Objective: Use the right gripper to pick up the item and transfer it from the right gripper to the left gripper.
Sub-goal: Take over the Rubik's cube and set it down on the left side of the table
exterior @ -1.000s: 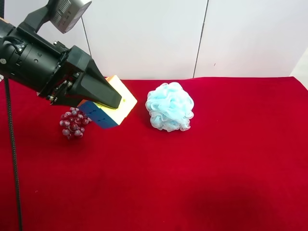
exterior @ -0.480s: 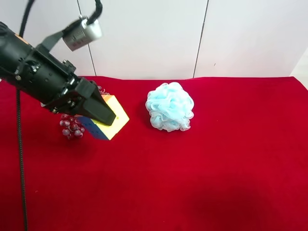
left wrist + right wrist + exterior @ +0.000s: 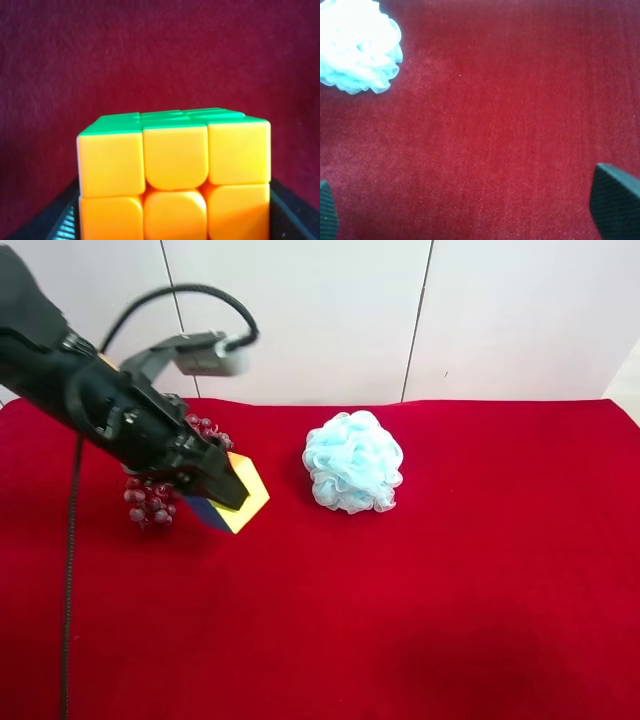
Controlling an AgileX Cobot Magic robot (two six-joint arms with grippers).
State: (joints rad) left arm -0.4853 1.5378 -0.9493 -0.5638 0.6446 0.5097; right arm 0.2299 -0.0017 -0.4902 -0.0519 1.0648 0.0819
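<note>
Rubik's cube is clamped between the two fingers of the left gripper, with its orange face turned to the wrist camera and a green face behind it. In the exterior high view this gripper belongs to the arm at the view's left, and the cube is near the blue bath sponge, on the sponge's side where a bunch of purple grapes also lies. The cube is tilted, with one yellow corner pointing down toward the red cloth; I cannot tell if this corner touches the cloth. The right gripper has its fingers wide apart and nothing between them. It looks down on bare cloth, the sponge shows only at the edge of its view, and the cube does not show there at all. So the cube lies on the left arm's side of the sponge, and the left arm is the nearer one by far. I judge that the handover is done, and the coming move, a hold or a lowering beside the sponge, is for the left arm alone
</note>
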